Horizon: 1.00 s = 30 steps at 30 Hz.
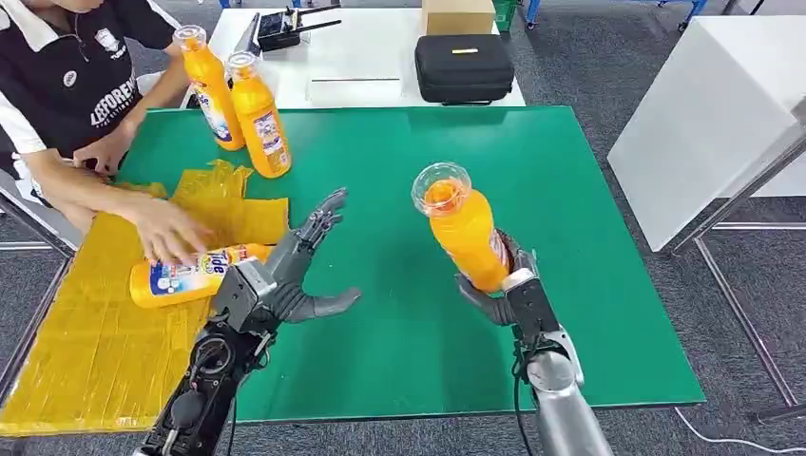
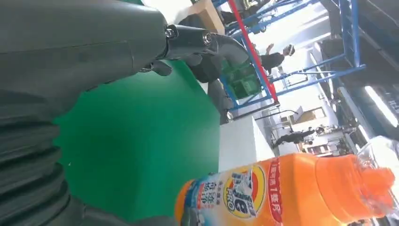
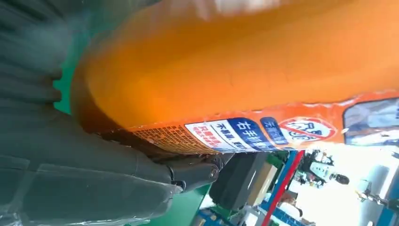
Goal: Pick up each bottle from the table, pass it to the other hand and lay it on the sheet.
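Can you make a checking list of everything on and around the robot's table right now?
Surface: green table, yellow sheet on its left part.
Job's things: held bottle; lying bottle on the sheet under a person's hand; two standing bottles at the back.
Clutter: nothing seen.
Hands: right hand grips the held bottle; left hand spread, holding nothing.
Cables: white cable on the floor.
Surroundings: black case, cardboard box.

right hand (image 3: 94, 183) grips orange bottle (image 3: 244, 70) | green table (image 3: 63, 84) behind | background blurred, perhaps shelving
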Available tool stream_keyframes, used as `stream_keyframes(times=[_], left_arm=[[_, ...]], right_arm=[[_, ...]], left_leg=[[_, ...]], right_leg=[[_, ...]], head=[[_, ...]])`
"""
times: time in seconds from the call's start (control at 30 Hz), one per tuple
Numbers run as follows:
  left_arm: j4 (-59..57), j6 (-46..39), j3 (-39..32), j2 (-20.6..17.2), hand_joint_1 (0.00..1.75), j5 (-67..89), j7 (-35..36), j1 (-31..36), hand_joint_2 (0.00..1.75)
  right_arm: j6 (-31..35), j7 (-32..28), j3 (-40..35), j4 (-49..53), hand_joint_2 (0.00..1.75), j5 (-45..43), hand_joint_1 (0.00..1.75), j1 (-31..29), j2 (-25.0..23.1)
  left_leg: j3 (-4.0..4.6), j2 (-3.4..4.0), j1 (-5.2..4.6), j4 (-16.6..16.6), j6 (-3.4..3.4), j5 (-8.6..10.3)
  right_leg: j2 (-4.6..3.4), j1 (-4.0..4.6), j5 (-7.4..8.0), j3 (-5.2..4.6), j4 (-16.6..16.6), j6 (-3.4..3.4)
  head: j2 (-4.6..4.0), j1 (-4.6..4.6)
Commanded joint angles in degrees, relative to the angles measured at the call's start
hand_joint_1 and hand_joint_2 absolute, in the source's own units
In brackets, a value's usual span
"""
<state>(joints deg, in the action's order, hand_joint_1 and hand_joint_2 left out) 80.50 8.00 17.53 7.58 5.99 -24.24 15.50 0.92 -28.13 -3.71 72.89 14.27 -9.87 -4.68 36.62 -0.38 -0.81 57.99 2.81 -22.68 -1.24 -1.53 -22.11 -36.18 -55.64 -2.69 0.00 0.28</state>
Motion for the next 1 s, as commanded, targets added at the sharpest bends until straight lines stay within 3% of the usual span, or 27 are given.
stream_keyframes(times=[0.03, 0.3, 0.53, 1.0], left_arm=[[-0.4, -1.5, 6.1, -1.1, 0.0, -0.5, 0.4, 3.1, 1.75], [-1.0, -4.7, 6.7, -0.9, 0.0, -0.6, 0.9, 3.1, 1.75], [-2.0, -5.1, 6.2, -0.8, 0.0, -2.1, 0.9, 3.7, 1.75], [-2.6, -6.1, 3.4, 0.0, 0.0, -5.5, 0.4, 3.6, 1.75]], right_arm=[[-2.5, -0.9, -8.6, -11.1, 1.75, -1.3, 1.75, -7.8, -2.7], [-5.5, -1.4, -17.8, -15.1, 1.75, -0.9, 1.75, -11.9, -5.3], [-5.6, -1.6, -23.0, -15.0, 1.75, -0.9, 1.75, -11.6, -5.2], [-5.8, -1.6, -29.0, -17.6, 1.75, 0.7, 1.75, -12.3, -6.6]], left_leg=[[-0.21, 0.25, 0.14, 0.1, -0.26, -0.17], [-0.21, 0.26, 0.14, 0.1, -0.26, -0.1], [-0.22, 0.08, 0.14, 0.0, -0.25, -0.08], [-0.11, 0.01, 0.1, 0.0, -0.19, -0.01]], right_leg=[[-0.11, 0.16, -0.05, 0.17, -0.1, 0.22], [-0.12, 0.15, -0.03, 0.14, 0.0, 0.2], [0.06, 0.15, -0.07, 0.2, 0.0, 0.19], [0.05, 0.1, -0.02, 0.09, 0.0, 0.14]], head=[[0.0, 0.02], [0.0, 0.0], [0.0, 0.02], [0.0, 0.02]])
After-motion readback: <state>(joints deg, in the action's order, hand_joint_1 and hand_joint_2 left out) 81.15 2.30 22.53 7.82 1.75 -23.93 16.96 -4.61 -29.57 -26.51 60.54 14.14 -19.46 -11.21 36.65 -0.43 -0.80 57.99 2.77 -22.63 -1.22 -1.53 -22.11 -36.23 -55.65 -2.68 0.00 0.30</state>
